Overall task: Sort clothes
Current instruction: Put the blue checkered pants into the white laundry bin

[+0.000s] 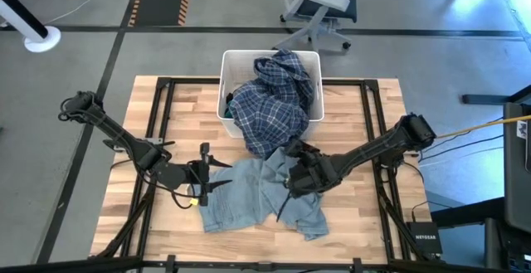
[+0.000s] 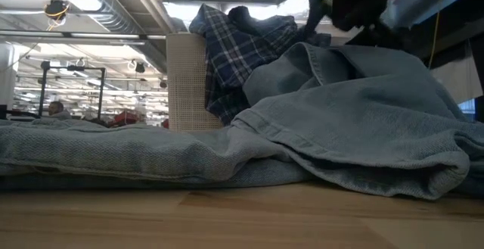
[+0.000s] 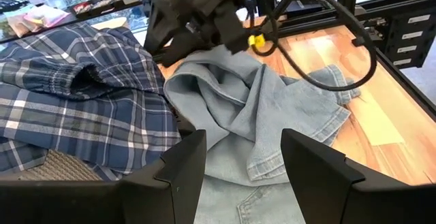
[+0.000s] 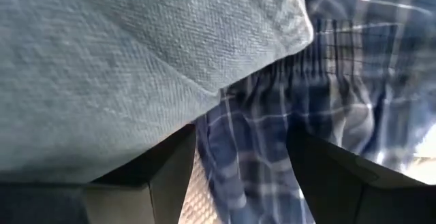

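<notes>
On table centre, light blue denim lies spread w/ blue plaid shirt spilling from white bin onto it. Right gripper hovers above denim's back edge, fingers apart. Left gripper at its left edge, fingers apart, empty.

- The left arm reaches in from the bench's left edge, elbow bent, forearm running toward the middle.
- The left end effector sits well above the bench's front half, its two dark fingers spread apart with nothing between them.
- The right arm comes in from the right edge, angled down and inward.
- The right end effector hovers near the centre, its fingers parted.
</notes>
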Motion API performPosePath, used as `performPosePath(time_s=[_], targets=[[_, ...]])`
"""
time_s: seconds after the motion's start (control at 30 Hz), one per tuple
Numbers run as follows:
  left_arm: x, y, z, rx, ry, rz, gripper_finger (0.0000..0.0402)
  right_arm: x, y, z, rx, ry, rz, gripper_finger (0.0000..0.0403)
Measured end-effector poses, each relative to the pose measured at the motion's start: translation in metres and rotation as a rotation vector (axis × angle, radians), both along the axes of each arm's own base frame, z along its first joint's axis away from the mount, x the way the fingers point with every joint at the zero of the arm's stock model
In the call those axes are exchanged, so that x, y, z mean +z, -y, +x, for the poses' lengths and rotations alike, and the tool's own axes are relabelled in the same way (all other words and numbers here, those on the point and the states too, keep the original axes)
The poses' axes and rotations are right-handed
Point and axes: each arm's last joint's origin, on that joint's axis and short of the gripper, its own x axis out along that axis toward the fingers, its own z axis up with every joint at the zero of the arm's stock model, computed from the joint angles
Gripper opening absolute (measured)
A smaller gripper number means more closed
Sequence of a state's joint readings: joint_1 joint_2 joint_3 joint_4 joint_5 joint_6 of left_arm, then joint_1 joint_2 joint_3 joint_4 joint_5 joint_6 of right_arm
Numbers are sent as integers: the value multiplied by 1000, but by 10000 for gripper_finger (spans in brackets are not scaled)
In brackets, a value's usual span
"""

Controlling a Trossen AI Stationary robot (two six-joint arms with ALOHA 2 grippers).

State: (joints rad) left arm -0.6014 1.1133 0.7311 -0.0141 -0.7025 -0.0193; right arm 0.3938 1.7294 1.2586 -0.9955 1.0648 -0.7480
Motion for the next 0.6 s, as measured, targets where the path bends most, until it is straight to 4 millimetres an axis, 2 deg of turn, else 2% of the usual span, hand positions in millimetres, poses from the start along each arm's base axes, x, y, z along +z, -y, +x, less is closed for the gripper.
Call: performPosePath(time_s=[0.17,0.43,0.6], targets=[[0,0,0,0,0,0,187,-4,12,12,25,-25,-36,250],[0,0,0,-2,-1,6,187,4,21,38,88,64,-30,250],[0,0,0,-3,-2,9,187,10,35,50,76,131,-47,250]])
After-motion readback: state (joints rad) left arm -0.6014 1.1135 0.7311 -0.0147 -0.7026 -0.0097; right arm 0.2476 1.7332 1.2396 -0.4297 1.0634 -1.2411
